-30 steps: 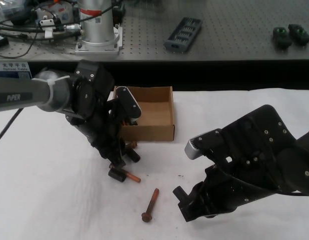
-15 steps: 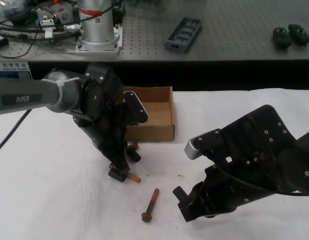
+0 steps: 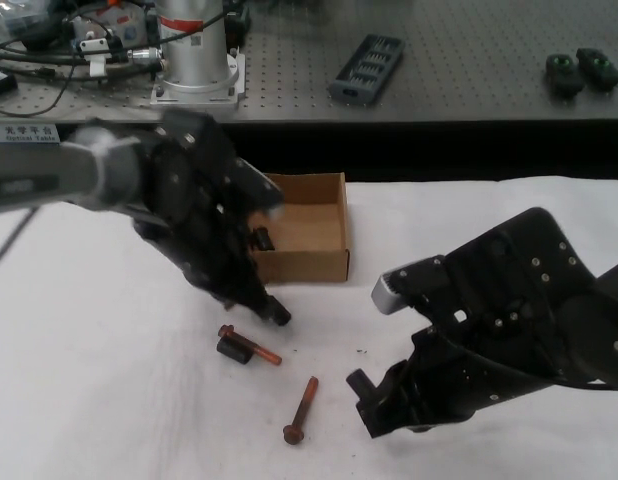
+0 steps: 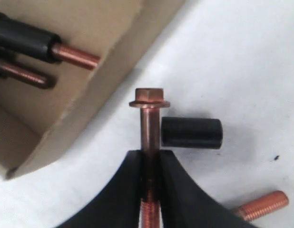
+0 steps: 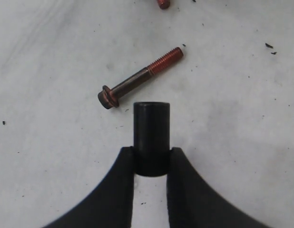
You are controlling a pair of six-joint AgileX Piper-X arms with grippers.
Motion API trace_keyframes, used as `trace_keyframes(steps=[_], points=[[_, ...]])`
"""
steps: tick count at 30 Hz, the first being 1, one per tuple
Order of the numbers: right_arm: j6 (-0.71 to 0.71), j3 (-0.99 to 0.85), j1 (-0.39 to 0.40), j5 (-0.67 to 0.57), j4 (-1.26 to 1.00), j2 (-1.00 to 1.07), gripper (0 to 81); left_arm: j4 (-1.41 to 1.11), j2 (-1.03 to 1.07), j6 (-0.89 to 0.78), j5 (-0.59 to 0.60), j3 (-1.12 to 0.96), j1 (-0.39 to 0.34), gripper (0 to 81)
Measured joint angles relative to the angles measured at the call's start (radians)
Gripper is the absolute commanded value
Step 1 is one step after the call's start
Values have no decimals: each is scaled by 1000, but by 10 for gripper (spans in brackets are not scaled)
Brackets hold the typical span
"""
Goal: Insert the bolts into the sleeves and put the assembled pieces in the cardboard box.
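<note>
My left gripper (image 4: 151, 154) is shut on the shaft of a copper bolt (image 4: 149, 114), its hex head pointing away from the fingers. It hangs just in front of the cardboard box (image 4: 85, 102), beside a loose black sleeve (image 4: 191, 133) lying on the cloth. Inside the box lie assembled pieces (image 4: 28, 40). In the high view this gripper (image 3: 266, 305) is at the box's (image 3: 307, 265) front wall. My right gripper (image 5: 151, 152) is shut on a black sleeve (image 5: 151, 133), low over the cloth near a loose bolt (image 5: 140, 78) (image 3: 301, 410).
Another bolt with a black sleeve (image 3: 244, 348) lies on the white cloth left of the loose bolt. The right arm's bulk (image 3: 509, 320) covers the cloth's right front. A metal bench with tools and a cylinder (image 3: 194, 45) runs behind the cloth.
The left arm has moved only a little, still close to the small pile of pieces. The right arm has barely moved.
</note>
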Motion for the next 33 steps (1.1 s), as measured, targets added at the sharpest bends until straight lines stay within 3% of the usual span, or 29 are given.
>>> trace_keyframes(steps=[8, 18, 24, 28, 33], points=[[1, 0, 0, -58, -124, -73, 32, -224, -241, -243, 167, 240, 101, 6], [122, 0, 0, -298, -439, -27, 32, -714, -536, -631, 336, 583, 108, 6], [109, 0, 0, -355, -485, -26, 32, -1094, -601, -900, 349, 701, 108, 6], [85, 35, 0, -356, -560, -26, 32, -1284, -604, -1073, 292, 794, 108, 6], [149, 128, -1, -359, -737, -26, 32, -1353, -604, -1168, 249, 851, 108, 6]])
